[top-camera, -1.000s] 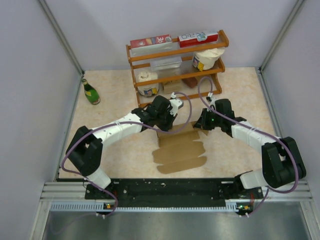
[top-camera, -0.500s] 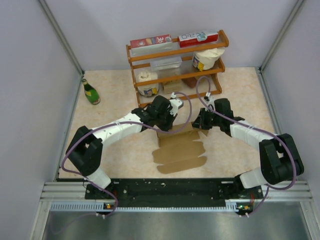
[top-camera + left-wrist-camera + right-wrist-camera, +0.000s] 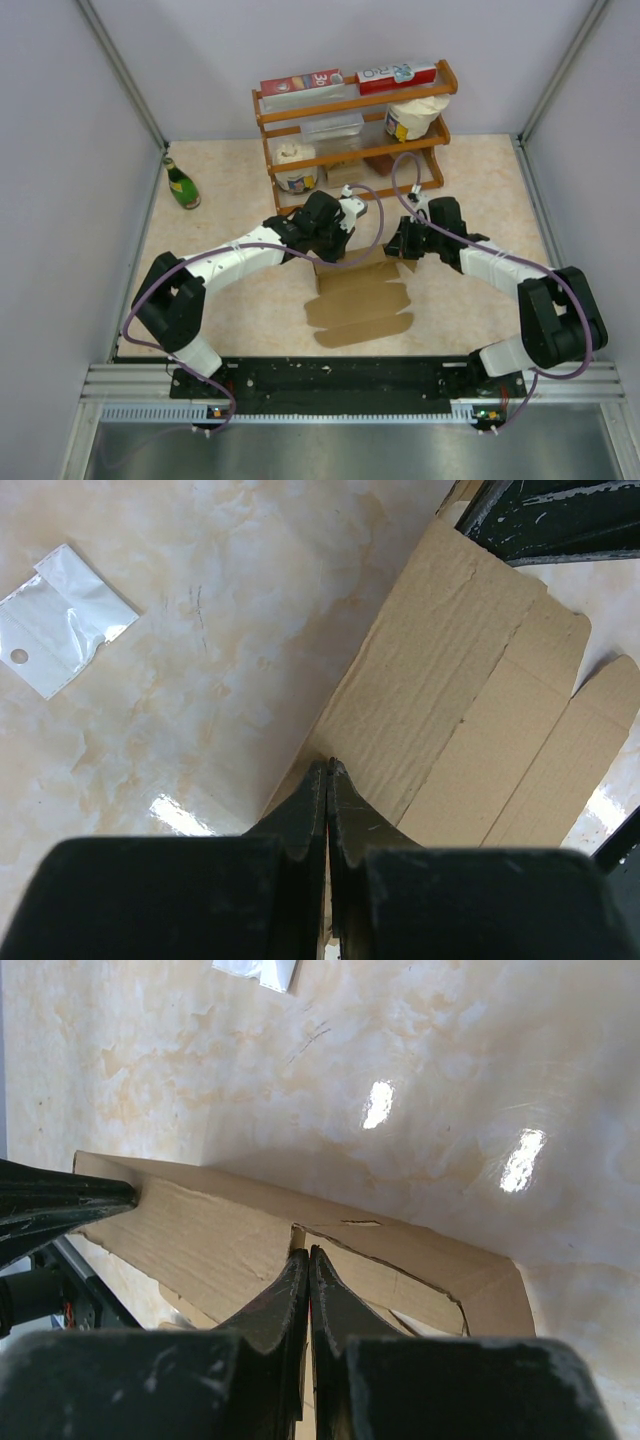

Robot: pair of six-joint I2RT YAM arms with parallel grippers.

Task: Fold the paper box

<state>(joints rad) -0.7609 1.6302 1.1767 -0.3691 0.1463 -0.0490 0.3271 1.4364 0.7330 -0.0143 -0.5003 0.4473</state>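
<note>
From the top camera I see the paper box [image 3: 358,300] on the marble-patterned surface [image 3: 230,180], between the two arms and in front of the wooden rack [image 3: 350,130]. Its near part lies flat, with rounded flaps toward the arm bases, and its far panel stands up from the surface. The left pincer [image 3: 320,256] is at the far left corner of the box. In the left wrist view its fingers are pressed together with the cardboard edge going in between them, so it grips the box there. The right pincer [image 3: 401,247] is at the far right corner. In its wrist view the fingers are also closed, on the top edge of the raised panel beside a small cut. A clear plastic bag [image 3: 62,618] lies on the surface apart from the box. A green bottle [image 3: 182,184] stands at the far left.
</note>
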